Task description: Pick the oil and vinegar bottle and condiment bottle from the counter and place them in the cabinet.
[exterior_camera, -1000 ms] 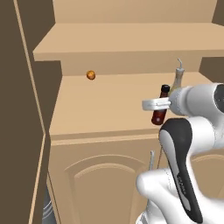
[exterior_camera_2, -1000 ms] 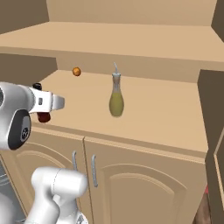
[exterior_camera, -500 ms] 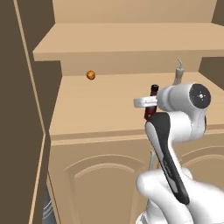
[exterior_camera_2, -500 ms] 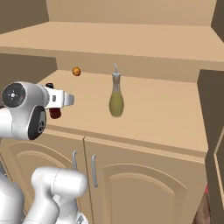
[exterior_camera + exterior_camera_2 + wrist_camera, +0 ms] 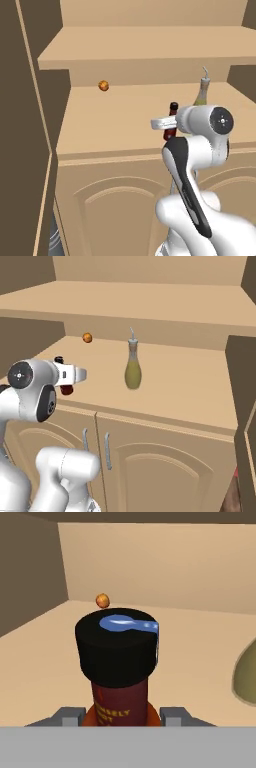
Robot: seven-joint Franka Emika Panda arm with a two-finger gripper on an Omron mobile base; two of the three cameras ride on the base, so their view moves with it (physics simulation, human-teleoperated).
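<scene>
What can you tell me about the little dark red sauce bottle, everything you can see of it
The condiment bottle is slim, dark red-brown and glossy, with a wide black cap bearing a blue highlight and a dark label with yellowish lettering. It stands upright, gripped below its cap by the shut end effector, over the front part of the cabinet shelf. Whether its base touches the shelf cannot be told. The oil and vinegar bottle stands apart from it.

Condiment bottle [image 5: 171, 123] upright, held over cabinet [image 5: 100, 130] lower shelf, partly behind arm; oil and vinegar bottle [image 5: 202, 90] stands behind-right; small orange ball [image 5: 103, 86] far back
</scene>
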